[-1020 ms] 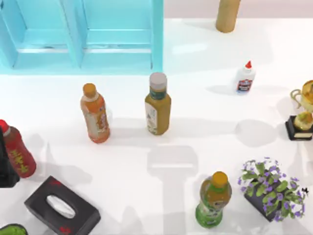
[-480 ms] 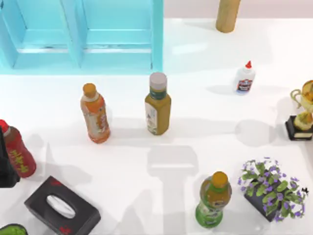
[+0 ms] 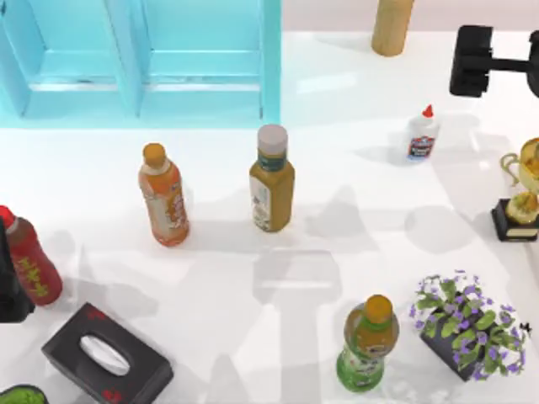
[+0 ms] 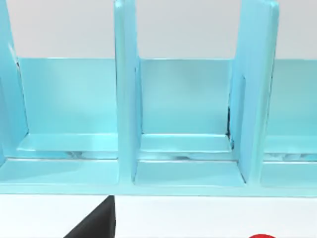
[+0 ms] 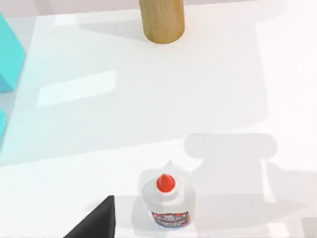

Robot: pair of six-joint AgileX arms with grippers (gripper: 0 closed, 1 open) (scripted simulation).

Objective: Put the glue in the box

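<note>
The glue (image 3: 421, 135) is a small white bottle with a red pointed cap, standing upright at the right back of the table. It also stands low in the right wrist view as the glue (image 5: 167, 203). My right gripper (image 3: 470, 61) hangs above the table, behind and to the right of the glue, apart from it. The box (image 3: 143, 63), light blue with upright dividers, fills the back left; its compartments (image 4: 185, 148) face the left wrist camera. My left arm (image 3: 10, 295) sits parked at the left edge.
A wooden cylinder (image 3: 392, 25) stands behind the glue. An orange bottle (image 3: 163, 195) and a yellow-brown bottle (image 3: 271, 181) stand mid-table. A trophy (image 3: 520, 198), a flower pot (image 3: 463, 328), a green bottle (image 3: 367, 343), a black tissue box (image 3: 105, 353) and a red bottle (image 3: 29, 261) ring the front.
My right gripper has come into the top view at the back right. Its shadows now fall across the table. The glue and the bottles have not moved.
</note>
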